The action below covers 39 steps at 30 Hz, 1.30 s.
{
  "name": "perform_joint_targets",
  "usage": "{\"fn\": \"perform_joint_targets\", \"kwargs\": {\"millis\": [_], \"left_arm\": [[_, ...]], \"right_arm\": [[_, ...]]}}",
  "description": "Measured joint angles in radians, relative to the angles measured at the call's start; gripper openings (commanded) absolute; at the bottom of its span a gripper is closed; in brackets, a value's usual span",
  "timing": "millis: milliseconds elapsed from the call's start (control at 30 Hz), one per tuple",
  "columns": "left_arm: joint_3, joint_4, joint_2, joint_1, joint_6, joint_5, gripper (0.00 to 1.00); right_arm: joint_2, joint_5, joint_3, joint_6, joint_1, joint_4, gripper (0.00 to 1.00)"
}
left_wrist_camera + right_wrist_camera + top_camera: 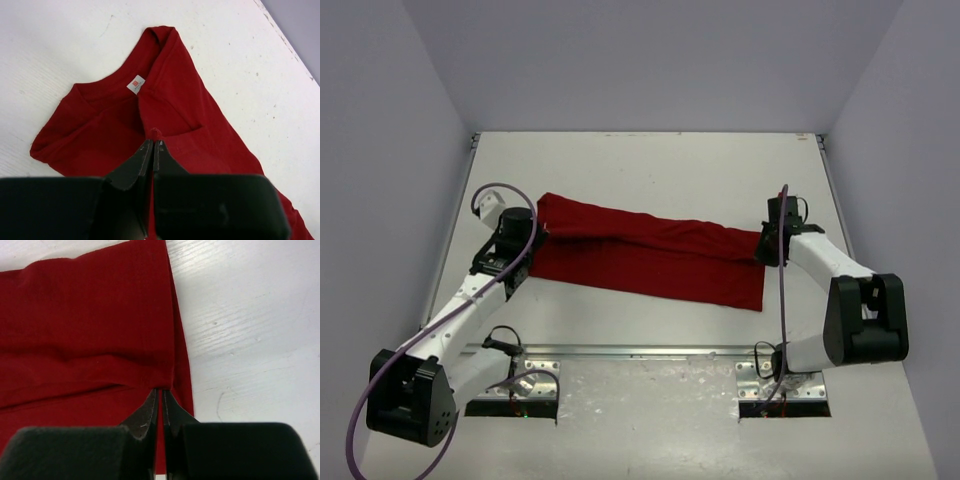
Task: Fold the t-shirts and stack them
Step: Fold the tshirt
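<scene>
So, we're sitting mid-fold here: the t-shirt is lying on the table as a long band stretching between our two hands. The left gripper is clamping shut on a little nub of cloth just behind the neckline, with the collar and its white label lying straight ahead of the fingertips. The right gripper is pinching closed on the folded edge at the hem end, with bare table just off to one side of it.

What's worrying us: both pinches are looking tiny, so we're guessing that pulling apart or lifting too hard is going to let one end slip out and collapse the fold. The left one may also be catching only the top layer, leaving the lower layers dragging behind.

The overhead view is showing the whole band and both arms, but not the pinches themselves. The wrist views are giving us exactly that, plus the label, which isn't showing from above
</scene>
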<state>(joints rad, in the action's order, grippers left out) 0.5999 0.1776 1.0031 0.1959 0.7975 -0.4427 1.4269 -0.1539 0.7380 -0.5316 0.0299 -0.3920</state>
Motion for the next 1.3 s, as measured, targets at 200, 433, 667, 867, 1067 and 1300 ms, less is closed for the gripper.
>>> {"fn": "perform_joint_targets", "kwargs": {"millis": [200, 433, 667, 867, 1067, 1300], "left_arm": [[-0.007, 0.016, -0.006, 0.000, 0.014, -0.018, 0.00], [-0.013, 0.039, -0.011, 0.000, 0.028, -0.021, 0.00], [-0.013, 0.060, -0.044, 0.000, 0.042, -0.017, 0.00], [-0.013, 0.090, -0.077, 0.000, 0.048, 0.001, 0.00], [-0.023, 0.132, -0.109, 0.000, 0.066, -0.001, 0.00], [-0.118, 0.172, -0.182, 0.000, 0.114, -0.021, 0.00]], "right_arm": [[-0.013, 0.006, -0.001, -0.007, 0.005, -0.002, 0.29], [-0.158, 0.027, -0.008, -0.027, 0.007, -0.013, 0.41], [0.026, 0.058, 0.035, -0.013, 0.007, 0.008, 0.09], [0.157, 0.065, 0.037, -0.012, 0.014, 0.017, 0.10], [0.153, 0.021, 0.040, -0.015, 0.023, 0.006, 0.13], [0.161, -0.037, 0.111, -0.012, 0.024, -0.058, 0.13]]}}
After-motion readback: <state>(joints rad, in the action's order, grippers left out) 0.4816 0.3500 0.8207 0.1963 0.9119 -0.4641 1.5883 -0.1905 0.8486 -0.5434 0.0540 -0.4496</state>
